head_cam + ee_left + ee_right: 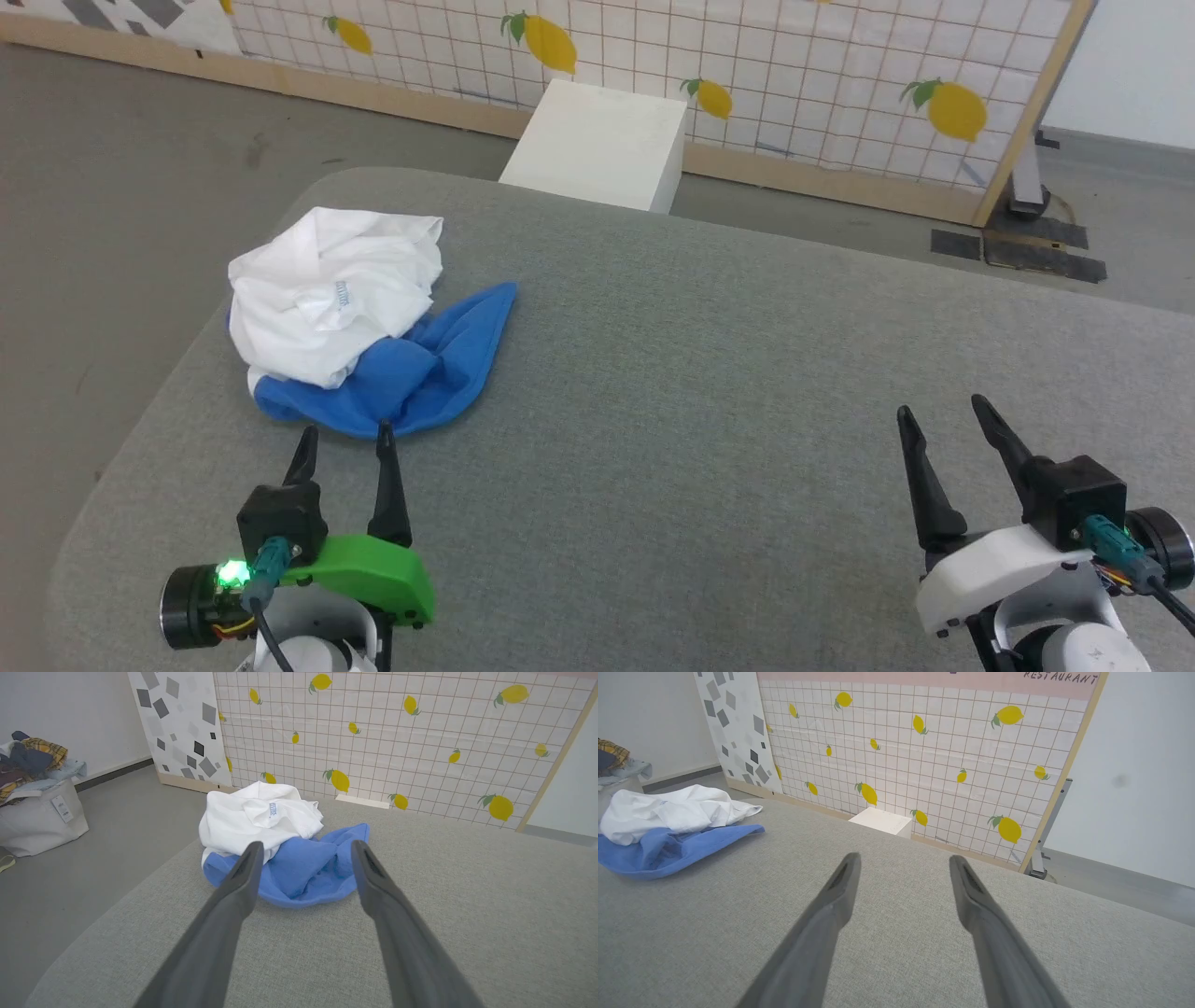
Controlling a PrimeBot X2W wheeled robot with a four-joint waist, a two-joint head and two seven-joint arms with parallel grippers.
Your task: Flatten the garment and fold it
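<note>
Your shirt (359, 317) lies bunched near the table's (709, 392) far left edge, just ahead of the spread, empty left gripper (344, 443) (right gripper (943, 415), also spread, sits well apart).

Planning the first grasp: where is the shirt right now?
In the head view the garment lies crumpled on the left side of the grey table, just beyond the fingertips of the open left gripper and far from the right gripper.
</note>
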